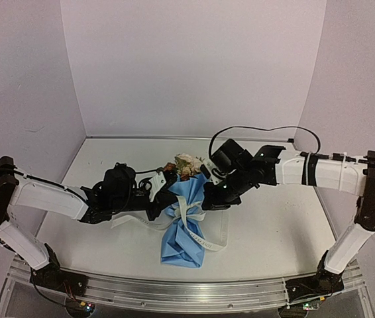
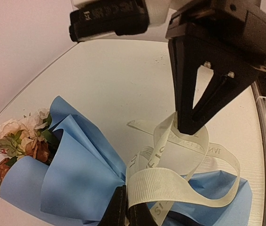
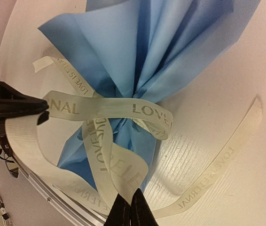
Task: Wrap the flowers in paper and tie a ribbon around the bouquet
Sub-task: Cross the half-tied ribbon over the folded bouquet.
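Cream ribbon (image 2: 170, 186) loops loosely around the pinched waist of the blue bouquet (image 1: 184, 242), which lies mid-frame on the table (image 1: 273, 232). Left gripper (image 2: 126, 212) and right gripper (image 3: 130, 212) each clamp a ribbon strand. Pulling the strands apart evenly should cinch the loop without dragging the bouquet.

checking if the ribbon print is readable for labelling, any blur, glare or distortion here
Top external: even soft light, no glare, the ribbon print too small to read. Left wrist: the table edge bows, print partly legible. Right wrist: print sharp, soft shadow under the loose tail.
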Controlling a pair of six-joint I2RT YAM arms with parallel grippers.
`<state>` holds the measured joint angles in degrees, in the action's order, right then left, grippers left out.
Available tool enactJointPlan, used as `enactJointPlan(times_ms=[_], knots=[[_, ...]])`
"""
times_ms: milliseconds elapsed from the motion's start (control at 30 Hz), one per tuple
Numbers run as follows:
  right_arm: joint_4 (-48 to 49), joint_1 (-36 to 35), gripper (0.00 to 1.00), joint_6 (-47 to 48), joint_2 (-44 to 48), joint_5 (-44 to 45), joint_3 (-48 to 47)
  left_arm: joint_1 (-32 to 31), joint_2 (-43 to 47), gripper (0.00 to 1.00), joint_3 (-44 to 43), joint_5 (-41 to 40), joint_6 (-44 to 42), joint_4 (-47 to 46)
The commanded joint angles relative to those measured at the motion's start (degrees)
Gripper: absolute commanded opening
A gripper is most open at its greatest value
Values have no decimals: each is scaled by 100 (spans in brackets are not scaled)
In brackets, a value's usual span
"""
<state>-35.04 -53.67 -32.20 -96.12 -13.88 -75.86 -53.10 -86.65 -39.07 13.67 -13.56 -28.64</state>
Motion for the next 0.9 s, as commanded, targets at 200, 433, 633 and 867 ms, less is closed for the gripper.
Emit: enactJointPlan(times_ms=[200, 433, 633, 867], knots=[[-1186, 190, 0, 601, -511, -29, -1138, -217, 197, 14, -56, 217, -97, 79], [-1604, 331, 0, 601, -939, -482, -1983, -435, 48, 29, -237, -40, -195, 515], [-1792, 325, 0, 569, -1037, -647, -2220, -456, 369, 56, -106, -235, -25, 664], [-1945, 330, 0, 345, -1087, -748, -2426, -454, 1127, 59, -7, -75, 161, 1095]])
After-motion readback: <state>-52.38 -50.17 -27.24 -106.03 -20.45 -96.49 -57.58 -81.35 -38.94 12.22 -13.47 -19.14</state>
